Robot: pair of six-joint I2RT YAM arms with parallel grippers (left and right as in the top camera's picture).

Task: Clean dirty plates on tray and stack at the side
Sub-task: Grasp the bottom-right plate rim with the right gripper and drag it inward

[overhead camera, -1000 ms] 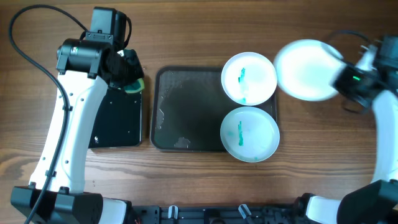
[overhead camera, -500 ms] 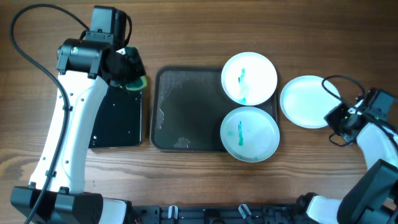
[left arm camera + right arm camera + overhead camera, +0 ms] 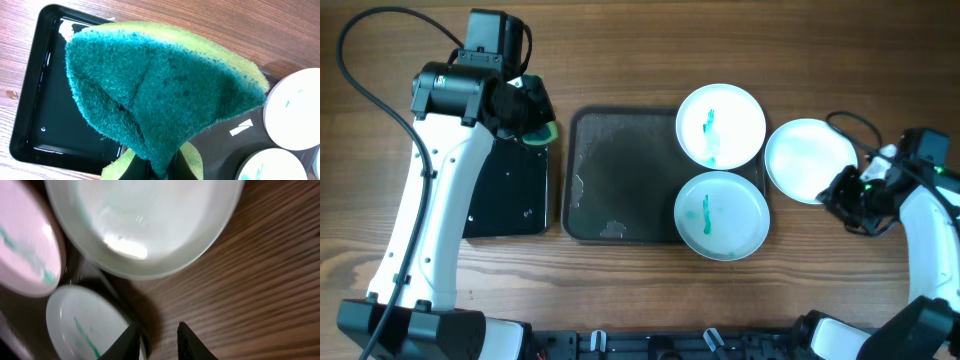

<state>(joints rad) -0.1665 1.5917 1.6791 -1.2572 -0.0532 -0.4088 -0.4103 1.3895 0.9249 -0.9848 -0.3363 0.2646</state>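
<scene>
Teal-smeared white plates (image 3: 721, 125) on grey tray (image 3: 620, 175), clean plate (image 3: 800, 160) beside it

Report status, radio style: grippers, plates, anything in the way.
Left gripper shut on green sponge. Right gripper open, beside clean plate on table. Two smeared plates on grey tray. Nothing obstructing.

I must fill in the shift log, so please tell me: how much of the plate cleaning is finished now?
Done: one clean plate lies on the table right of the tray, the right gripper open beside it. In hand: the left gripper holds the sponge. Left: the far smeared plate and the near smeared plate on the tray need cleaning and stacking.
</scene>
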